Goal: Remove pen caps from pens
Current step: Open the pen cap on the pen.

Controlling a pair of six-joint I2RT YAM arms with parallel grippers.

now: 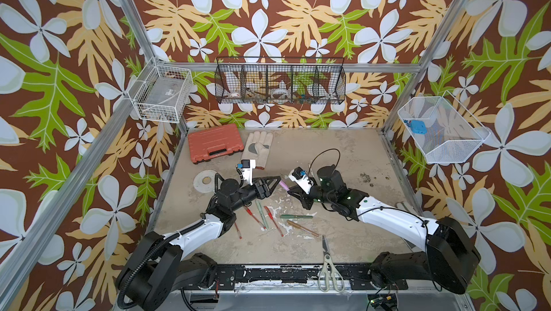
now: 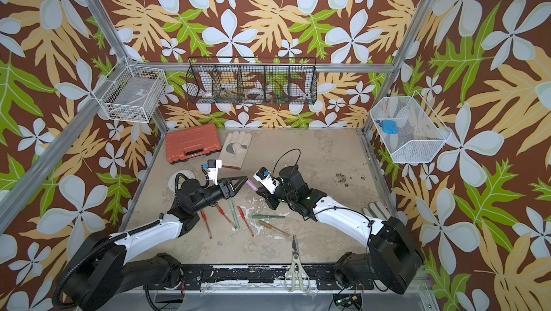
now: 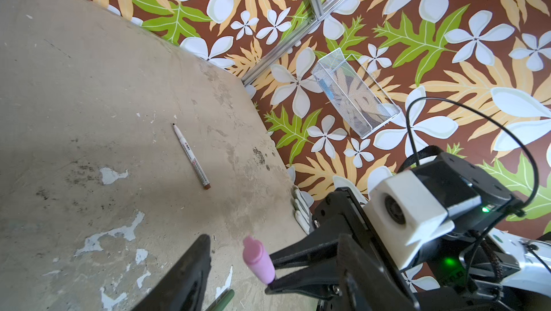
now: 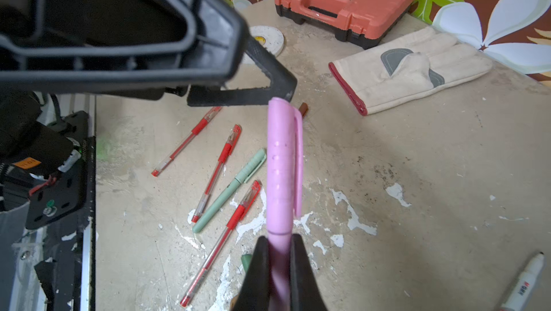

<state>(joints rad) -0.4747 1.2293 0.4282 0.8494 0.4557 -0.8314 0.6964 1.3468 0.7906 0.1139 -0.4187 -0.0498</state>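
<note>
Capped pink pen (image 4: 281,175) aloft, red pens (image 4: 217,174) lying flat

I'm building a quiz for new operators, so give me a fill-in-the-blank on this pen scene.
The right gripper is shut on a ____ pen.
Its cap is still ____ the pen.
The left gripper has its fingers ____ beside that cap.
____ red pens lie on the table.
Missing: pink, on, open, three.

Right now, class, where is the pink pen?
In both top views the pink pen is held mid-table in the right end effector, capped end facing the open left end effector.
</note>
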